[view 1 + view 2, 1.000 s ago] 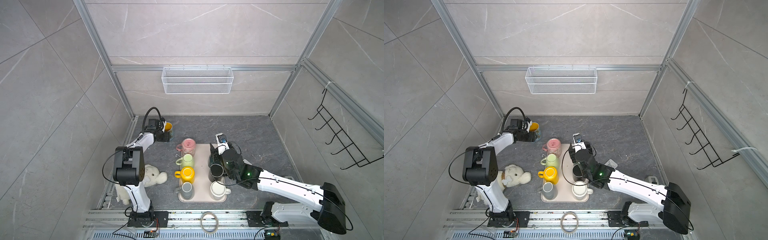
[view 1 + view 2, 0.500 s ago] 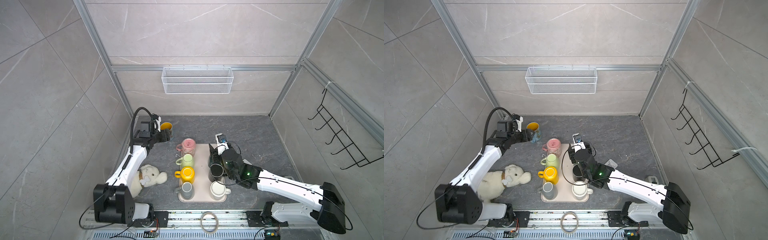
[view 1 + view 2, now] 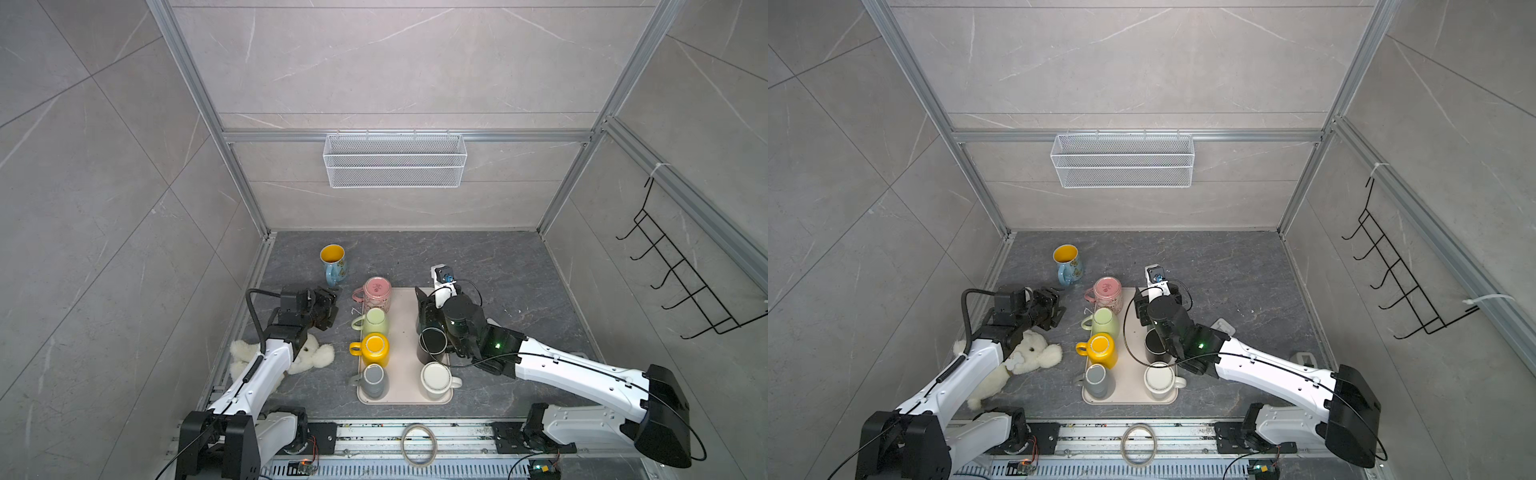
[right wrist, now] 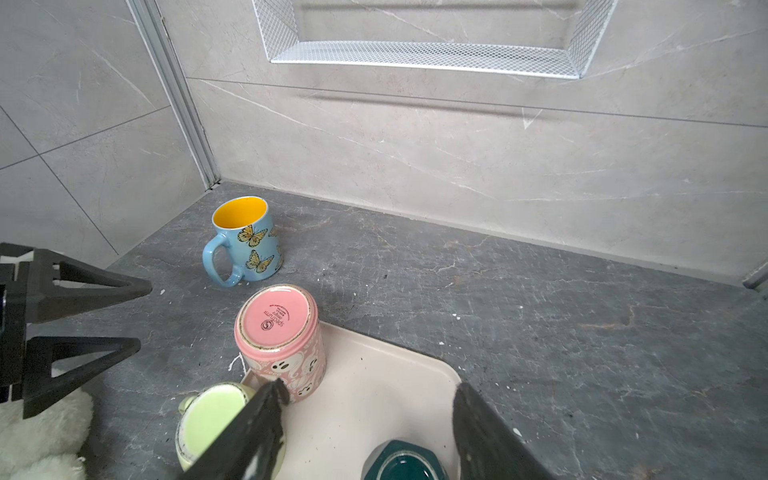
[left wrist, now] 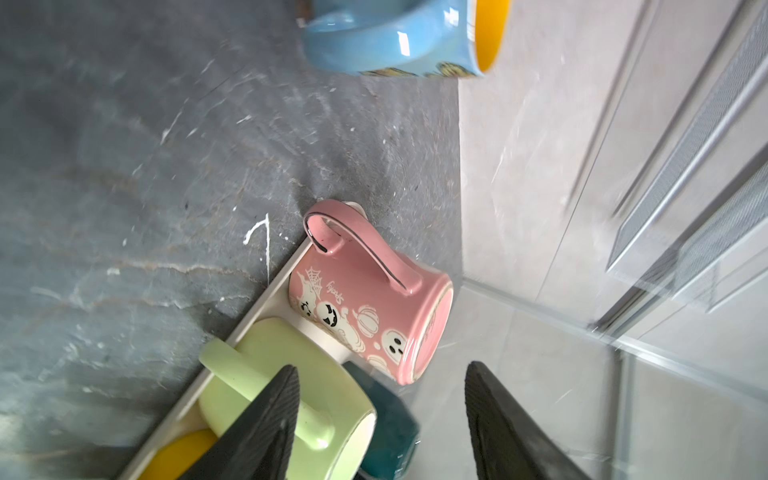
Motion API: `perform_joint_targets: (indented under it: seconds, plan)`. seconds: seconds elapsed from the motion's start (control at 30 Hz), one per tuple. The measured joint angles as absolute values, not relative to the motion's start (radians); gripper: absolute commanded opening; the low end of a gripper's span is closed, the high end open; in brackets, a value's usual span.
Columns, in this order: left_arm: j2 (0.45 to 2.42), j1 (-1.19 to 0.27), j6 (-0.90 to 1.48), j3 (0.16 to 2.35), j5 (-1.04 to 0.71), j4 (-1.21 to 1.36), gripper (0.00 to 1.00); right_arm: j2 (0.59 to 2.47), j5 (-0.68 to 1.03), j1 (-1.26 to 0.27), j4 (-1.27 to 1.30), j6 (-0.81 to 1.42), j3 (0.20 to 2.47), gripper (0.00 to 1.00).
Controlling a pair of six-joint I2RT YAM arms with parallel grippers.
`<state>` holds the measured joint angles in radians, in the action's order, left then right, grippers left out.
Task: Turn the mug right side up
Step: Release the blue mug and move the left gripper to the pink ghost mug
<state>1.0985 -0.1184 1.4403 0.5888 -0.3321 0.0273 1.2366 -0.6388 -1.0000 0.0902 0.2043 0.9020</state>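
A blue butterfly mug (image 3: pixel 332 259) (image 3: pixel 1068 262) (image 4: pixel 245 241) with a yellow inside stands upright on the dark floor at the back left, opening up, touched by nothing. My left gripper (image 3: pixel 332 305) (image 3: pixel 1059 307) (image 4: pixel 143 316) is open and empty, in front of that mug and left of the pink mug (image 3: pixel 377 293) (image 5: pixel 365 299). In the left wrist view the blue mug (image 5: pixel 395 37) sits far beyond the left gripper (image 5: pixel 380 370). The right gripper (image 4: pixel 370 388) (image 3: pixel 424 307) hangs open and empty over the tray's back right part.
A beige tray (image 3: pixel 405 316) (image 4: pixel 374 374) holds the pink mug, a green (image 3: pixel 374 322), yellow (image 3: pixel 374 349), grey (image 3: pixel 373 380) and white (image 3: pixel 435 380) mug base up, plus a dark teal one (image 3: pixel 432 345). A white teddy bear (image 3: pixel 311 357) lies under the left arm. A wire basket (image 3: pixel 395 160) hangs on the back wall.
My left gripper, which was at the blue mug, has drawn back toward the front and now sits beside the pink mug. The blue mug stays upright. The right arm has not moved.
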Motion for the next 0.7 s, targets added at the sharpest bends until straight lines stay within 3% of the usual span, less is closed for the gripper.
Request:
perform_joint_targets:
  seconds: [0.27,0.7]
  plan:
    - [1.115,-0.125,1.779,0.540,-0.307,0.128,0.66,1.203,-0.639,-1.000,0.055,0.252,0.902,0.63]
    - [1.392,-0.180,1.925,0.588,-0.318,0.311,0.66,1.195,-0.639,-1.000,0.022,0.270,0.902,0.63]
